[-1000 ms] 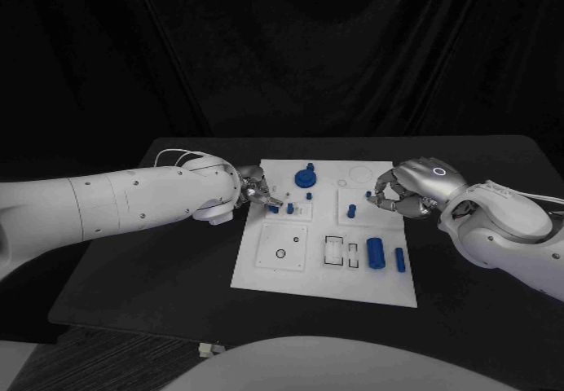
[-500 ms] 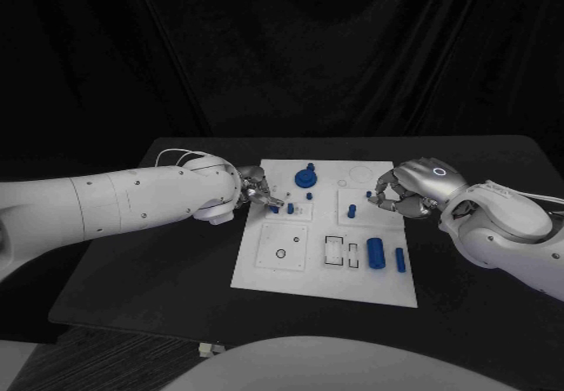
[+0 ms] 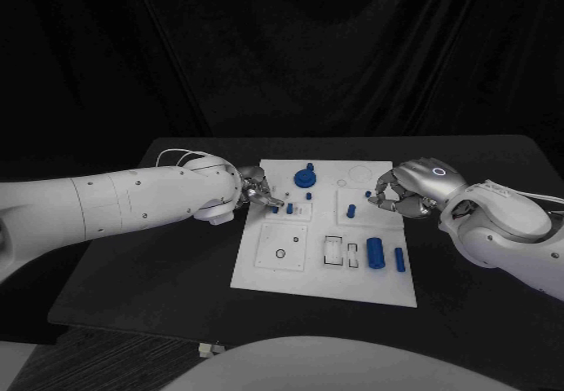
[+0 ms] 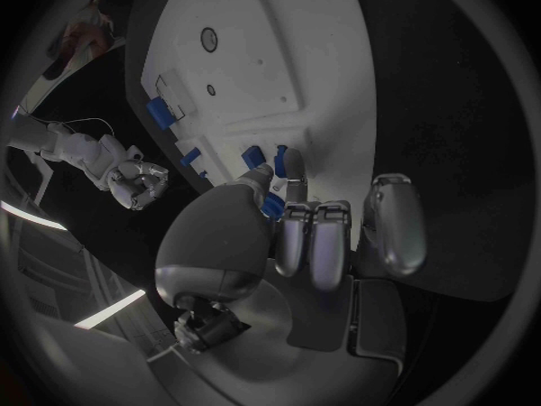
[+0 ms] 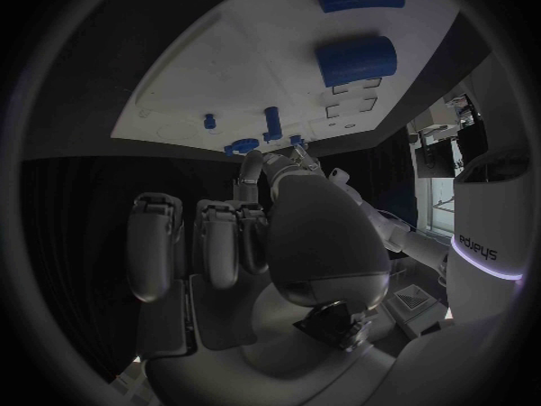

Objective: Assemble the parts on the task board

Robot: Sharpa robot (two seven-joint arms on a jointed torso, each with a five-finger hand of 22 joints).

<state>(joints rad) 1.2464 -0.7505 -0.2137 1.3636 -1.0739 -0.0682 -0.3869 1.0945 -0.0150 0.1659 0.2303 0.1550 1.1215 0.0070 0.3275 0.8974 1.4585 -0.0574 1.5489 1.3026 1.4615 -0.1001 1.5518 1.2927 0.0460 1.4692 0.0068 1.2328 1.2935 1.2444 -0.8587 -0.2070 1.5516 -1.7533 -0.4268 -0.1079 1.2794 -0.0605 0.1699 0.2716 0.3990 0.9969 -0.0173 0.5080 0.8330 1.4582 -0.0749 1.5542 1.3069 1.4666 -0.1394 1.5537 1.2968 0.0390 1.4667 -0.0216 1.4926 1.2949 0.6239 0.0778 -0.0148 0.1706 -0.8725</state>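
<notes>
Left hand (image 3: 257,195) hovers closed by a small blue part (image 3: 273,208) at the task board (image 3: 294,273)'s left edge; right hand (image 3: 399,195) hovers curled, next to another blue piece (image 3: 369,195) over the right side

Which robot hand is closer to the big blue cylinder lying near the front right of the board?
Right. The right robot hand sits just behind the big blue cylinder, over the board's right edge. The left robot hand is across the task board, at its left edge.
</notes>
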